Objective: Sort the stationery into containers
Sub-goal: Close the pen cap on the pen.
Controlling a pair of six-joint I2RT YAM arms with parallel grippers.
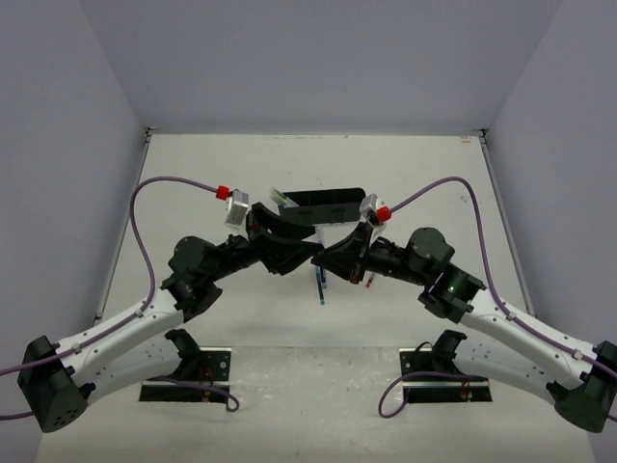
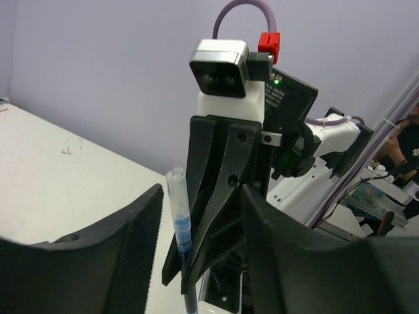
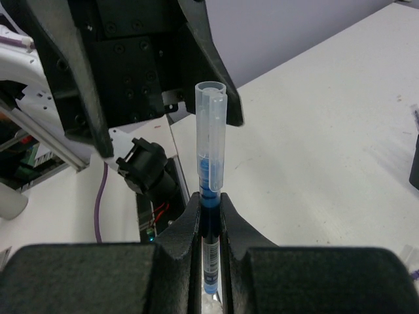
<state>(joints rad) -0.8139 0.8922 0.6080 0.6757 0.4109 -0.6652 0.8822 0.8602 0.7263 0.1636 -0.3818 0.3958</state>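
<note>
In the right wrist view my right gripper point(image 3: 209, 219) is shut on a blue pen point(image 3: 211, 163) with a clear cap, which stands up between its pads. In the left wrist view that same pen point(image 2: 178, 219) stands between my left gripper's point(image 2: 203, 252) spread fingers, close to the left pad and touching neither. The left gripper is open. From the top view both grippers meet tip to tip at mid-table, left point(image 1: 310, 249) and right point(image 1: 334, 257), in front of the black organizer tray point(image 1: 328, 204). The held pen is hard to make out from above.
Thin pens point(image 1: 321, 285) show on the table just below the meeting grippers, and a red-tipped one point(image 1: 369, 280) lies to their right. A pale object point(image 1: 280, 198) sits at the tray's left end. Black base plates point(image 1: 188, 378) point(image 1: 445, 378) lie at the near edge.
</note>
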